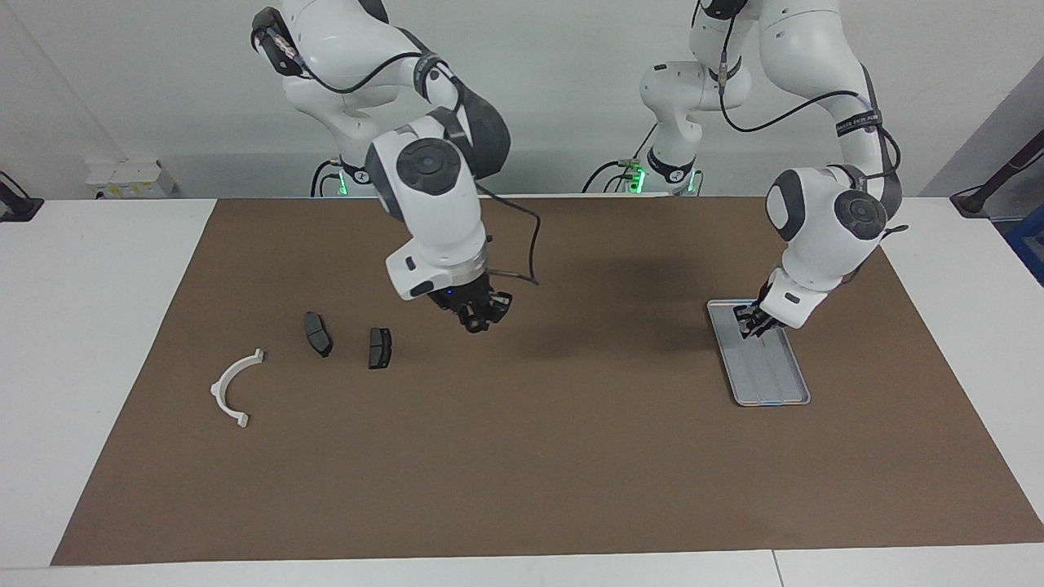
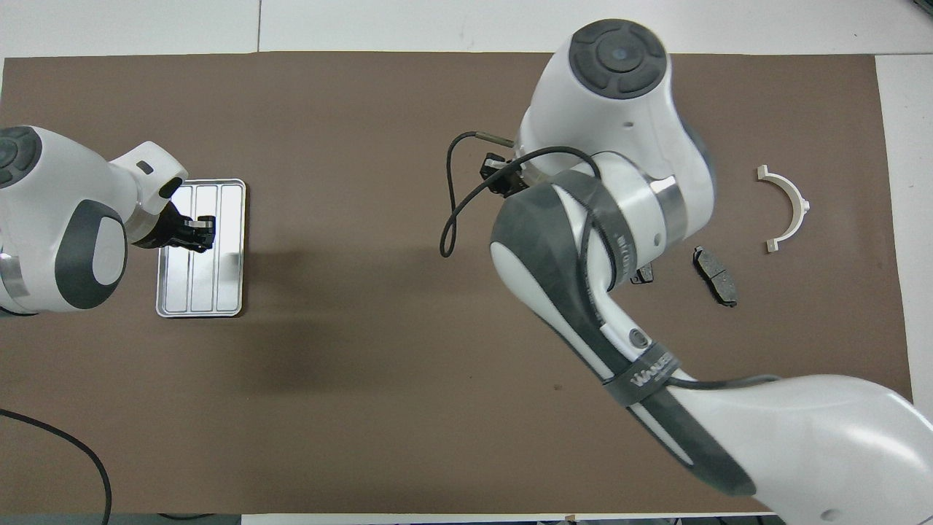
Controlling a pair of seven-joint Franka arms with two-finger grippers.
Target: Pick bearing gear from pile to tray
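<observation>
Presently, the left gripper (image 1: 752,320) hangs over the tray (image 1: 779,391), about at its middle; its finger state cannot be told. The right gripper (image 1: 481,314) is raised over the brown mat (image 1: 522,456), at about 3 o'clock from the brake pads (image 1: 380,348) in the facing view; its opening cannot be told. The white half-ring bracket (image 1: 232,390) lies at about 8 o'clock from them.
</observation>
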